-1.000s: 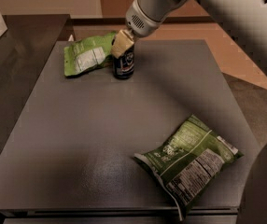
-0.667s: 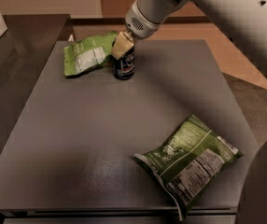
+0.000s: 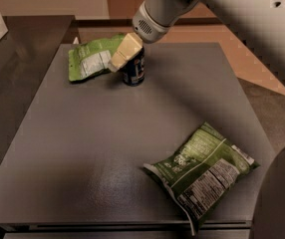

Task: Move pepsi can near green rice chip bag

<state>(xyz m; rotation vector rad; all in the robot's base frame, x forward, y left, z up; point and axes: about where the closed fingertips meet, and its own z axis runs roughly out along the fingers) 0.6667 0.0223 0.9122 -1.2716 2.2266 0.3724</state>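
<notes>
The gripper point(image 3: 126, 58) hangs low over the far middle part of the dark grey counter point(image 3: 77, 148), at the end of a white arm point(image 3: 222, 9) that reaches in from the upper right. It sits right at the top of the pepsi can point(image 3: 134, 71), with its tan tip slanting down along the can's left side. The jaws are wide open, not closed on the can. The can stands upright on the counter, dark blue, its top hidden by the gripper. Just to its left lies the green rice chip bag point(image 3: 93, 59), flat, with its pale label panel facing up and its right edge close beside the can. A larger dark green chip bag point(image 3: 205, 176) lies well apart at the near right corner of the counter, its nutrition panel facing up.
</notes>
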